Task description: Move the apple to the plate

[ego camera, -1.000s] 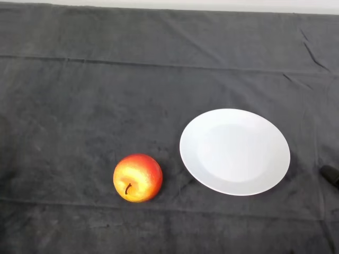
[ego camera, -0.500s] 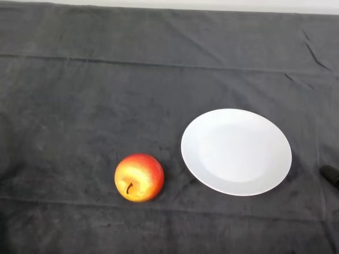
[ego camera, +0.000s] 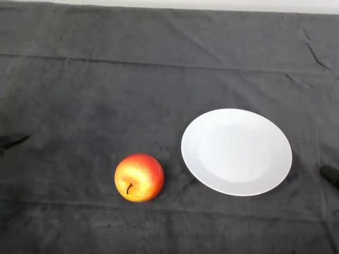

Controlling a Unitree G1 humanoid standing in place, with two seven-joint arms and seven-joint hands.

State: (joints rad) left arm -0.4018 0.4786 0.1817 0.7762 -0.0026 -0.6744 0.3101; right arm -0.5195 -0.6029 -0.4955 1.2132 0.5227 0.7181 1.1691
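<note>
- On the cloth [ego camera: 106, 90] before me, the apple [ego camera: 139, 178] sits low and left of centre, stem towards me, touching nothing.
- To its right lies the plate [ego camera: 237, 152], white and bare, near the apple but with a strip of cloth between them.
- Nothing of the task is done yet, as I judge it: the apple is not on the plate and has not been lifted.
- All of it is left: reach the apple, take hold, carry it right, set it down on the plate.
- My left hand [ego camera: 9, 142] barely shows: a dark sliver at the left edge, level with a spot a little above the apple.
- From so little I cannot tell whether that hand is released, clenched or grasping; it plainly is not on the apple.
- The apple lies well apart from the hand, to its right and slightly nearer to me.
- My guess is that the reach calls for moving rightwards and a little towards my body to come over the apple.
- A small dark thing [ego camera: 329, 174] shows at the right edge beyond the plate; I cannot make out what it is.
</note>
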